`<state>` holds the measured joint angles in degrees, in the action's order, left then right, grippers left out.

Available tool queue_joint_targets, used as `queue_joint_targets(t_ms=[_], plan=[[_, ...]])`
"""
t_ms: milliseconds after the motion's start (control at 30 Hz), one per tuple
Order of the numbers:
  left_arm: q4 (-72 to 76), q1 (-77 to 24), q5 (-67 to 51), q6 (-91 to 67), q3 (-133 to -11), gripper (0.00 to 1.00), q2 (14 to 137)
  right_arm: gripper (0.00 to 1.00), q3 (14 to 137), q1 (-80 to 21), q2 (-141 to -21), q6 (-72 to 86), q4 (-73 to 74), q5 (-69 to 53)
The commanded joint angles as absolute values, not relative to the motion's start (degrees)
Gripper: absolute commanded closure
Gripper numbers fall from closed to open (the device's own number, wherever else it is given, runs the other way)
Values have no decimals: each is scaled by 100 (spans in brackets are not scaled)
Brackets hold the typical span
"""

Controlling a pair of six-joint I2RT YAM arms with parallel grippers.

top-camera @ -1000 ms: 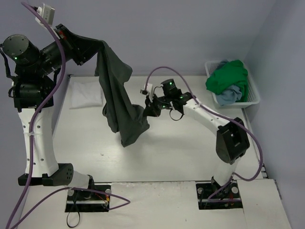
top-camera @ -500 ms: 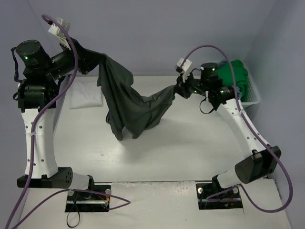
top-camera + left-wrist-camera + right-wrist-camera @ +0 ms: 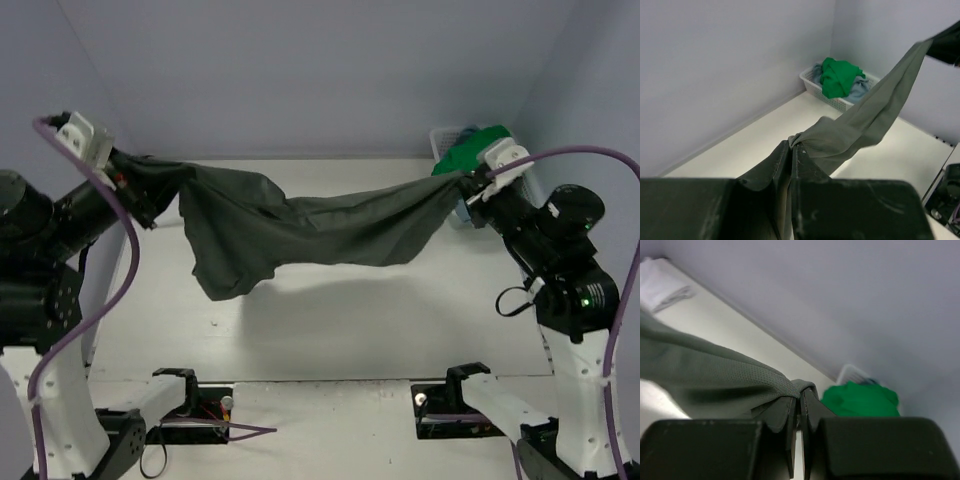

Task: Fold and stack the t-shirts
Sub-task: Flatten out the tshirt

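Olive-grey fine-knit t-shirt sags, creased, between left end effector and right end effector, both clamped on it.

High rear overview, wrist close-ups, shared basket

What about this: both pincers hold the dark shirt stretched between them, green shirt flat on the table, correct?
No: left wrist view shows the green shirt in the white basket. Left pincer and right pincer do hold the dark shirt stretched between them.
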<state>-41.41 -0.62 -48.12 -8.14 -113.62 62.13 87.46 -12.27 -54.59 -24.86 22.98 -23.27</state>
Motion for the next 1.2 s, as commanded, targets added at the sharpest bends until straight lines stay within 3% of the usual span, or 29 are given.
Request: queue_joint_targets(t_ms=[0,333,733,900,1167], plan=[[-4280,-44,-4676,-247,-10926,100,5776,100,8508,-1055,-5379,-2390,2056,-1574],[-4763,-44,-4764,62,-10942,100,5247,100,7964,-756,-4755,-2575,2320,-2425],[-3771,-44,-3736,132,-9589,100,5642,100,7215,-756,-5089,-2277,1881,-1837],[-3990,-44,-3779,70,-10334,100,5467,100,7742,-738,-4677,-2180,2293,-2048],[-4465,-44,-4139,-263,-11381,100,4738,100,7901,209,-3569,-2101,2443,-2925]])
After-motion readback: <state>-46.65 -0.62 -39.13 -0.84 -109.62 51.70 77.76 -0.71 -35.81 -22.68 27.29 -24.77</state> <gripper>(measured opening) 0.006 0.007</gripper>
